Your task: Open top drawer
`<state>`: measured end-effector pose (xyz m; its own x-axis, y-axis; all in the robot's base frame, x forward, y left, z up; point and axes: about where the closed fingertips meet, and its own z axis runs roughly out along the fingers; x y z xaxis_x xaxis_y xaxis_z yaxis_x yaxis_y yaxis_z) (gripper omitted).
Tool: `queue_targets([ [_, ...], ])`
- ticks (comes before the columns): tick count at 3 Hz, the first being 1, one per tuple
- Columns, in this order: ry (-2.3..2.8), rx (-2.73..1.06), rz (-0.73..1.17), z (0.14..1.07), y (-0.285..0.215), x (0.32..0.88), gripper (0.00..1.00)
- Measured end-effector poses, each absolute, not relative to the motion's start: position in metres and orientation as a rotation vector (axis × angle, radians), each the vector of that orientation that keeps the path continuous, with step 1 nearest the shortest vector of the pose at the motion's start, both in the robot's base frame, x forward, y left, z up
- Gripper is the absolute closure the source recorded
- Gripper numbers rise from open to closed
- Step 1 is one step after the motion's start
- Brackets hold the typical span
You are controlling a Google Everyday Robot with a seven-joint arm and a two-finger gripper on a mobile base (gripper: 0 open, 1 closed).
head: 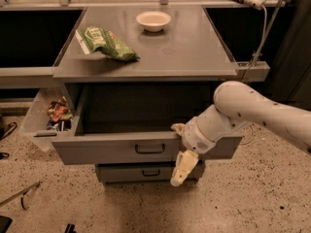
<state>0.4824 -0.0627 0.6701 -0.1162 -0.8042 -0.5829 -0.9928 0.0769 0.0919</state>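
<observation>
The top drawer (107,150) of the grey cabinet stands pulled well out, its dark inside showing. Its small dark bar handle (149,148) is at the centre of the front. My gripper (180,148) is at the drawer front, just right of the handle. One cream finger (177,128) rests at the top rim of the front, and the other (183,168) hangs down past its lower edge. The fingers are spread apart, so the gripper is open. A narrower grey drawer (124,173) below is shut.
On the cabinet top (189,52) lie a green snack bag (104,43) and a white bowl (153,20). A clear bin of snacks (56,115) hangs at the cabinet's left side. A cable (260,30) runs down at the right. The floor is speckled.
</observation>
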Motion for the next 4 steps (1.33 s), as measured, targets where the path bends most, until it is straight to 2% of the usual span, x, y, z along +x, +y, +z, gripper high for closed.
queue_targets([
  [2, 2.029, -1.748, 0.757, 0.675, -0.062, 0.419, 0.00],
  [4, 2.038, -1.760, 0.785, 0.677, -0.054, 0.392, 0.00],
])
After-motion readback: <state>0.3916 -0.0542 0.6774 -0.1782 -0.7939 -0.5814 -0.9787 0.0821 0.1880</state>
